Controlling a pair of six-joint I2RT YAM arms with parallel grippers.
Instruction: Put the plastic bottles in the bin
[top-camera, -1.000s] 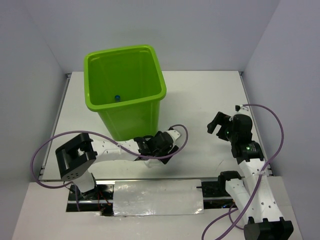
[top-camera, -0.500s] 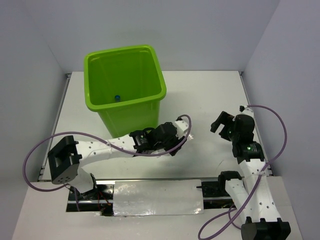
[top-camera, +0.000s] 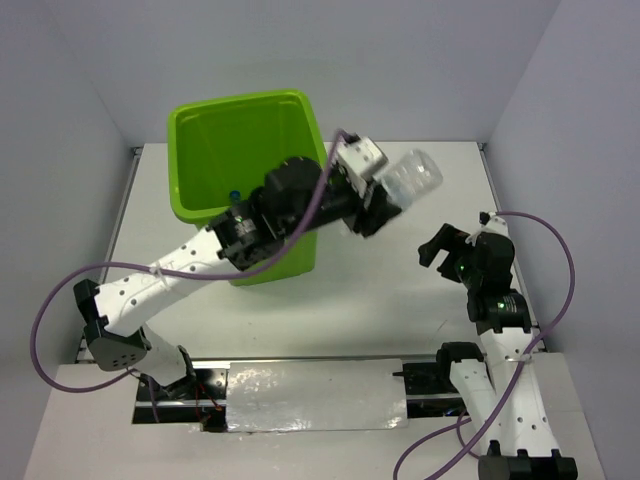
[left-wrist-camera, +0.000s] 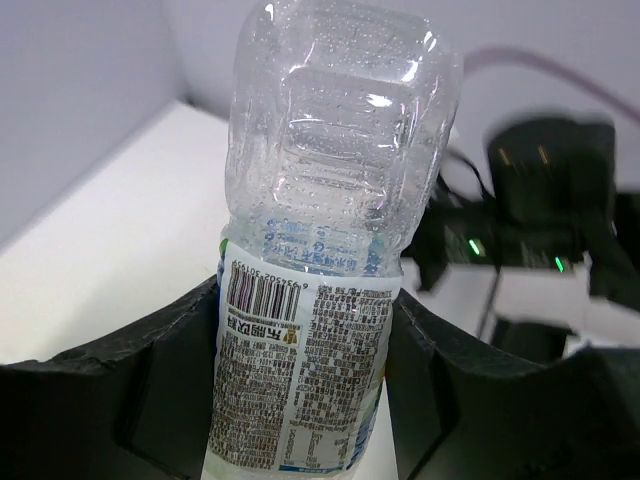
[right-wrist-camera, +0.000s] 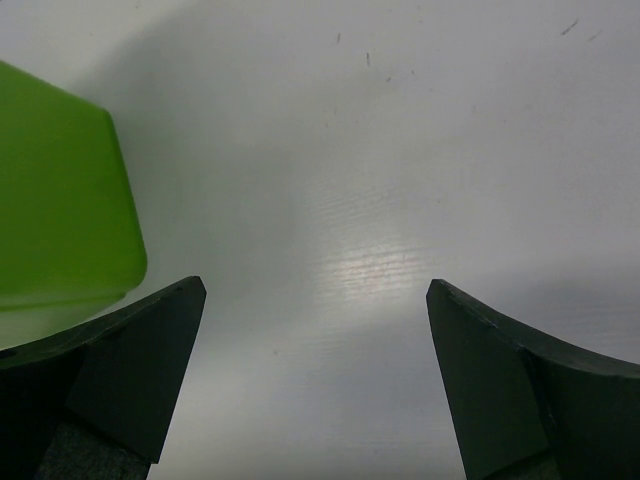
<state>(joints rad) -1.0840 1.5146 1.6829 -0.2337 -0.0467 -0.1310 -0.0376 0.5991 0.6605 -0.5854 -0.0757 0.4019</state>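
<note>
My left gripper (top-camera: 378, 206) clamping the bottle (top-camera: 412, 177), I am best carrying it toward the left edge of the table (top-camera: 400, 285), fully above the bin (top-camera: 240, 100), before releasing.

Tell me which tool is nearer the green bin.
Left. The left tool, shut on a bottle, hovers by the right rim of the bin; the right tool hangs open over the table, farther right.
</note>
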